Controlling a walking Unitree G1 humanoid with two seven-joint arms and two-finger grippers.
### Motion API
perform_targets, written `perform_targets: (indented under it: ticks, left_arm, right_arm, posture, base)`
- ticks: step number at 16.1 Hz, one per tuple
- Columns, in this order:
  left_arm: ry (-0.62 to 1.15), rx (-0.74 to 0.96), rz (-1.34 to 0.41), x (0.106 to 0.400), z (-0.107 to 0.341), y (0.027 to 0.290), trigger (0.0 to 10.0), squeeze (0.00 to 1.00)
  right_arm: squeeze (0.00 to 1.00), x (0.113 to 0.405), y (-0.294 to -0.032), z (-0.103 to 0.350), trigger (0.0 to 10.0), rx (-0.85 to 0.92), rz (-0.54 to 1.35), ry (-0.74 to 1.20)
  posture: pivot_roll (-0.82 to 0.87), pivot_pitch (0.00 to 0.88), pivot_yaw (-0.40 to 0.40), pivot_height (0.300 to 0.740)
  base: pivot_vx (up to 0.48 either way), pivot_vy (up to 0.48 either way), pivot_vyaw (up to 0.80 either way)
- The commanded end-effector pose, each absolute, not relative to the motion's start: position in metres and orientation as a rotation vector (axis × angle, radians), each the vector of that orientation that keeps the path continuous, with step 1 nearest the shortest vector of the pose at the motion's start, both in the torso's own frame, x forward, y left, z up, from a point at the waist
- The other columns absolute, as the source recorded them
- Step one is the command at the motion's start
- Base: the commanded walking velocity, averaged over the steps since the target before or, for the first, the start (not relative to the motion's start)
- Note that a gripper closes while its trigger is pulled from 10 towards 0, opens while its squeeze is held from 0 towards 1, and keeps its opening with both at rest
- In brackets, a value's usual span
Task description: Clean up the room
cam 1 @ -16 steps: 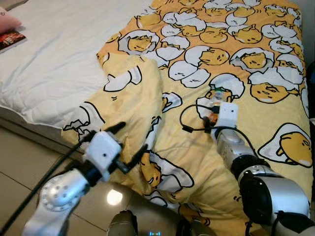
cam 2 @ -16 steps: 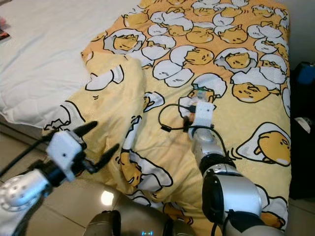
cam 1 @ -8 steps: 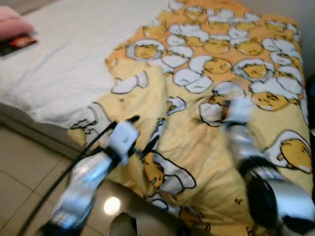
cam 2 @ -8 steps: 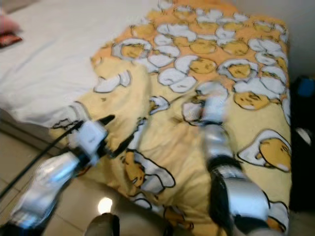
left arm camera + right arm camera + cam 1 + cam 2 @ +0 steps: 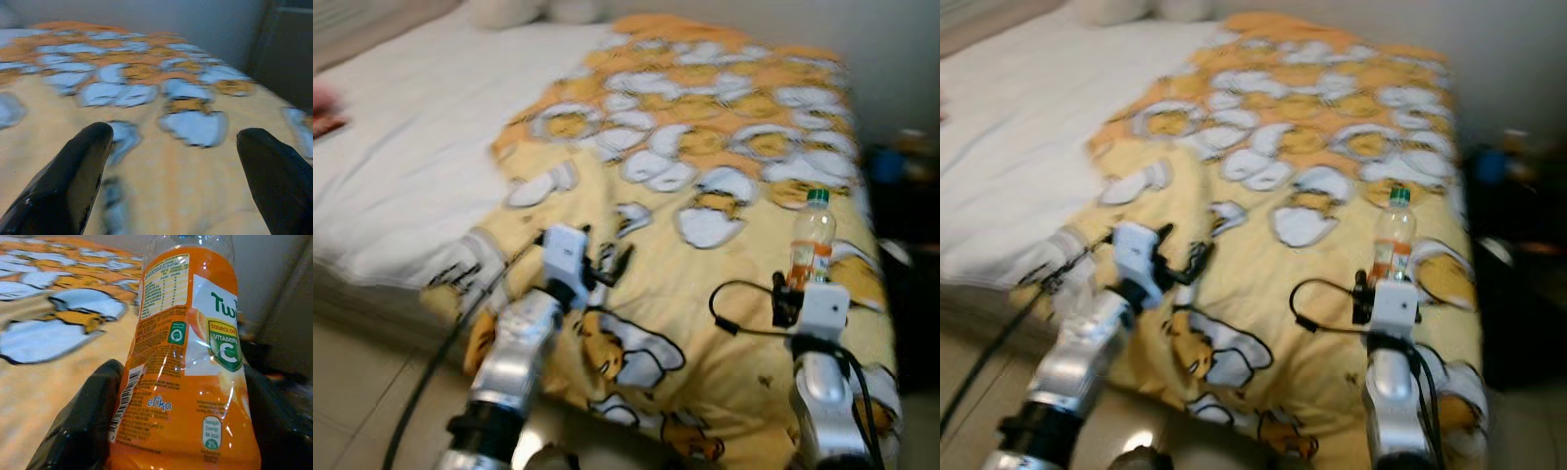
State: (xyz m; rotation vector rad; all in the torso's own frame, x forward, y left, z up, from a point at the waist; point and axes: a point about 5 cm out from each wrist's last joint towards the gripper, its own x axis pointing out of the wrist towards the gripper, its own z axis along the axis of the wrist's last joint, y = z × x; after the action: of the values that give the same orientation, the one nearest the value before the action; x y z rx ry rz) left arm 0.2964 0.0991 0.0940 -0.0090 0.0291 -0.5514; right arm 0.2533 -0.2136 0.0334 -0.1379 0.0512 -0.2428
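Note:
An orange drink bottle (image 5: 811,243) with a green cap stands upright between the fingers of my right gripper (image 5: 799,287), which is shut on its lower part. In the right wrist view the bottle (image 5: 186,372) has a black finger (image 5: 80,431) on each side. It is over the right side of the yellow egg-print blanket (image 5: 705,137). My left gripper (image 5: 605,257) hovers open over the blanket's rumpled front left part, and in the left wrist view its fingertips (image 5: 68,171) stand wide apart with nothing between them.
The blanket covers the right half of a bed with a white sheet (image 5: 401,147). White pillows (image 5: 519,12) lie at the head. Dark blurred objects (image 5: 901,186) stand right of the bed. Tiled floor (image 5: 352,392) is at the front left.
The view has swung up and is blurred. My right gripper has come back toward me and to the right, with the bottle now upright in it. The left arm has moved a little over the blanket.

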Motion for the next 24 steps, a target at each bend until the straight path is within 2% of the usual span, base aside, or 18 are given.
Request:
perform_targets:
  ticks: [1, 4, 9, 10, 11, 12, 14, 16, 17, 18, 20, 22, 24]
  left_arm:
    - [0.033, 0.043, -0.568, 0.295, 0.089, 0.100, 10.0, 0.00]
    - [0.033, 0.090, -0.526, 0.305, 0.084, 0.103, 10.0, 0.00]
    - [0.036, 0.097, -0.531, 0.312, 0.081, 0.094, 10.0, 0.00]
    - [0.032, 0.086, -0.556, 0.310, 0.080, 0.088, 10.0, 0.00]
    - [0.026, 0.086, -0.556, 0.310, 0.079, 0.087, 10.0, 0.00]
    - [0.010, 0.047, -0.619, 0.305, 0.079, 0.079, 10.0, 0.00]
    - [0.018, 0.022, -0.636, 0.303, 0.077, 0.072, 10.0, 0.00]
    - [0.030, 0.028, -0.628, 0.305, 0.074, 0.068, 10.0, 0.00]
    - [0.032, 0.051, -0.629, 0.307, 0.074, 0.068, 10.0, 0.00]
    - [0.008, 0.186, -0.700, 0.306, 0.076, 0.066, 10.0, 0.00]
    - [-0.008, 0.340, -0.827, 0.302, 0.078, 0.064, 10.0, 0.00]
    - [-0.035, 0.378, -0.923, 0.300, 0.092, 0.057, 10.0, 0.00]
    - [-0.034, 0.391, -1.071, 0.284, 0.103, 0.053, 10.0, 0.00]
  right_arm:
    - [0.00, 0.254, -0.209, 0.036, 0.0, -0.148, -0.225, 0.027]
    - [0.00, 0.244, -0.218, 0.023, 0.0, -0.142, -0.286, 0.114]
    - [0.00, 0.232, -0.232, 0.010, 0.0, -0.088, -0.376, 0.183]
    - [0.00, 0.223, -0.234, 0.003, 0.0, 0.014, -0.449, 0.221]
    - [0.00, 0.220, -0.232, 0.000, 0.0, 0.030, -0.455, 0.233]
    - [0.00, 0.216, -0.222, 0.000, 0.0, -0.033, -0.389, 0.220]
    - [0.00, 0.215, -0.222, -0.002, 0.0, -0.023, -0.399, 0.232]
    - [0.00, 0.220, -0.223, -0.012, 0.0, 0.028, -0.387, 0.328]
    - [0.00, 0.225, -0.227, -0.020, 10.0, 0.078, -0.413, 0.412]
    - [0.00, 0.232, -0.229, -0.025, 10.0, 0.109, -0.413, 0.481]
    - [0.00, 0.237, -0.231, -0.030, 10.0, 0.152, -0.436, 0.556]
    - [0.00, 0.242, -0.231, -0.034, 10.0, 0.187, -0.434, 0.633]
    - [0.00, 0.243, -0.227, -0.040, 10.0, 0.237, -0.429, 0.728]
  posture:
    - [0.01, 0.000, -0.019, 0.740]
    - [0.00, 0.000, 0.004, 0.740]
    - [-0.06, 0.000, 0.037, 0.740]
    - [-0.08, 0.000, 0.044, 0.740]
    - [-0.08, 0.000, 0.044, 0.740]
    - [-0.09, 0.000, 0.046, 0.740]
    - [-0.10, 0.000, 0.052, 0.740]
    - [-0.11, 0.000, 0.055, 0.740]
    - [-0.10, 0.000, 0.060, 0.740]
    - [-0.08, 0.000, 0.055, 0.740]
    - [-0.03, 0.000, 0.055, 0.740]
    - [0.00, 0.000, 0.063, 0.740]
    - [0.04, 0.000, 0.066, 0.740]
  base:
    - [0.000, 0.431, -0.77]
    - [0.000, 0.000, -0.76]
    - [0.000, 0.000, -0.76]
    - [0.000, 0.000, -0.76]
    - [0.000, 0.000, -0.76]
    - [0.000, -0.442, -0.76]
    - [0.281, -0.386, -0.76]
    - [0.000, 0.000, 0.00]
    - [0.000, 0.000, 0.00]
    - [0.000, 0.000, 0.00]
    - [0.000, 0.000, 0.00]
    - [0.000, 0.000, 0.00]
    - [0.000, 0.000, 0.00]
